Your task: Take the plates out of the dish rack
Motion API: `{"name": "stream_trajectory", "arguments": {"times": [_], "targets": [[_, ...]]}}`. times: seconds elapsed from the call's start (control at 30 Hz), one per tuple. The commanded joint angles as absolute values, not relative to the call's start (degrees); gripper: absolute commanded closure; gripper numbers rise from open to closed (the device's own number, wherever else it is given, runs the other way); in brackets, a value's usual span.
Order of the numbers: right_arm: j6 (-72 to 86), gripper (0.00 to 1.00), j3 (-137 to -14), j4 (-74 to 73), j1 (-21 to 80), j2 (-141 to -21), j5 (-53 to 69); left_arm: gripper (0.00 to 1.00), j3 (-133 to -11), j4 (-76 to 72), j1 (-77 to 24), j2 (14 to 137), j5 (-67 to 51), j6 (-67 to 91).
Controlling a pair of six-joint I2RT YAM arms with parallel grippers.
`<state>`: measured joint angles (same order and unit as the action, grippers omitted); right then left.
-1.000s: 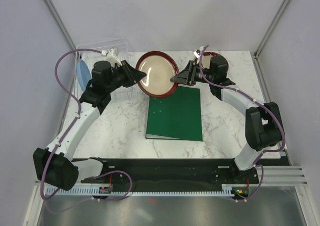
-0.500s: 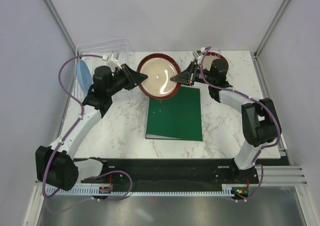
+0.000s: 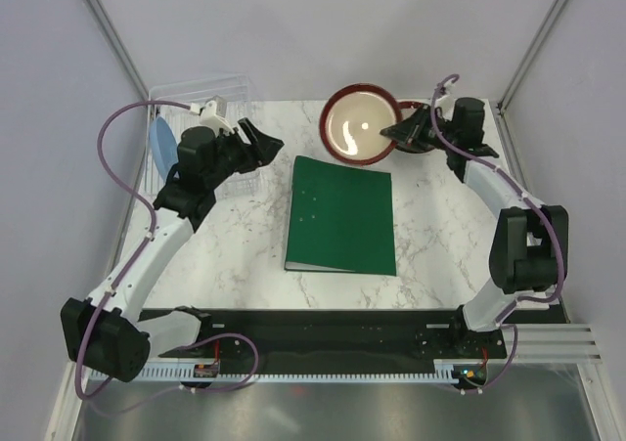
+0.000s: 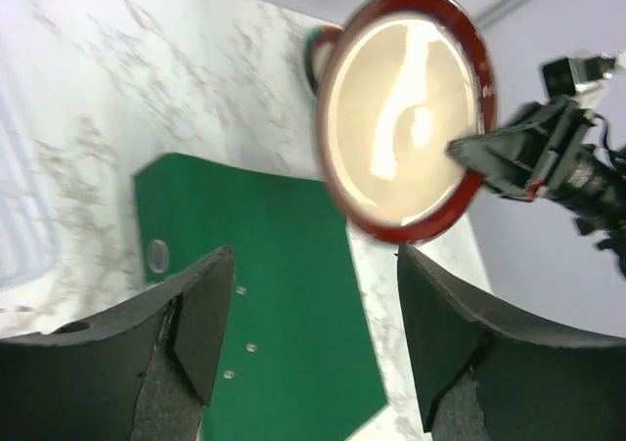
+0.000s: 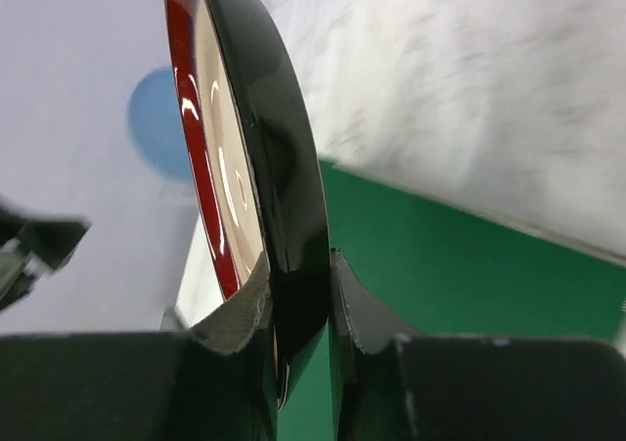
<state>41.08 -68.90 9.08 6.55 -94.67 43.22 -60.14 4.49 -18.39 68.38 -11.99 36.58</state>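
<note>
A brown-rimmed plate with a cream centre (image 3: 359, 128) hangs tilted on edge over the back middle of the table. My right gripper (image 3: 396, 130) is shut on its right rim. The right wrist view shows that rim (image 5: 279, 197) pinched between the fingers of the right gripper (image 5: 298, 309). My left gripper (image 3: 262, 146) stands open and empty to the plate's left, well apart from it. In the left wrist view the open left gripper (image 4: 313, 309) faces the plate (image 4: 401, 113). A light blue plate (image 3: 163, 144) stands in the clear dish rack (image 3: 201, 91) at the far left.
A green binder (image 3: 342, 216) lies flat mid-table, just in front of the held plate. Another red-rimmed plate (image 3: 416, 106) lies on the table at the far right, mostly hidden by my right gripper. Grey walls close in the back and sides.
The left gripper let go of the plate and opened. The right gripper closed on the rim and carried the plate right and toward the back.
</note>
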Motion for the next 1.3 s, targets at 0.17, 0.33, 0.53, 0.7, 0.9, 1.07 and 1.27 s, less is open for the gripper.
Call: {"name": "stream_trajectory", "arguments": {"times": [0.17,0.33,0.53,0.7,0.9,1.07,1.27], "targets": [[40.25,1.0,-87.78,5.81,-6.32,-106.68,36.56,0.25,-65.48,12.92,-18.46,61.88,8.69,19.17],[40.43,1.0,-98.07,3.43,-8.0,-117.41,34.81,0.23,-63.91,13.97,-18.46,57.66,21.07,11.8],[41.57,1.0,-107.13,2.64,-9.84,-127.08,34.28,0.12,-61.88,10.9,-18.28,55.37,32.69,0.37],[42.01,1.0,-110.82,2.29,-10.9,-131.39,34.63,0.05,-61.44,9.23,-17.93,57.04,35.94,-2.81],[40.87,1.0,-109.69,1.85,-12.3,-131.92,34.8,0.04,-60.82,8.97,-17.4,58.18,34.99,-1.94],[39.73,1.0,-106.26,1.76,-13.18,-130.25,35.15,0.04,-60.47,9.4,-17.32,57.92,34.45,-0.97],[40.52,0.88,-106.0,0.97,-13.53,-131.57,38.75,0.03,-60.64,10.1,-17.31,57.75,34.54,-0.79]]}}
